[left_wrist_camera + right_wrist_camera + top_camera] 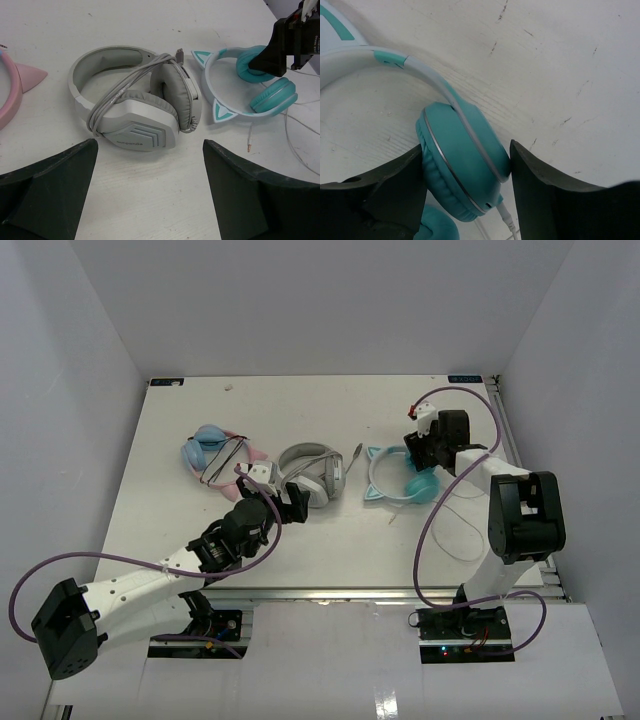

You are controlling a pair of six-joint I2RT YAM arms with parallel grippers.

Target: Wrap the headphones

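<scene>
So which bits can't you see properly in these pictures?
- Top view: the right gripper covers part of the headphones.
- Right wrist view: the second ear cup and cable are cut off by the bottom edge; whether the fingers squeeze is unclear.
- Left wrist view: the pink headphones are cut off by the left edge.

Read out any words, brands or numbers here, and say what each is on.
"sompanda", as far as it reads: on the ear cup of the grey-white headphones.
Small labels at the far edge of the table: too small to read.
No text seen on the teal headphones.
</scene>
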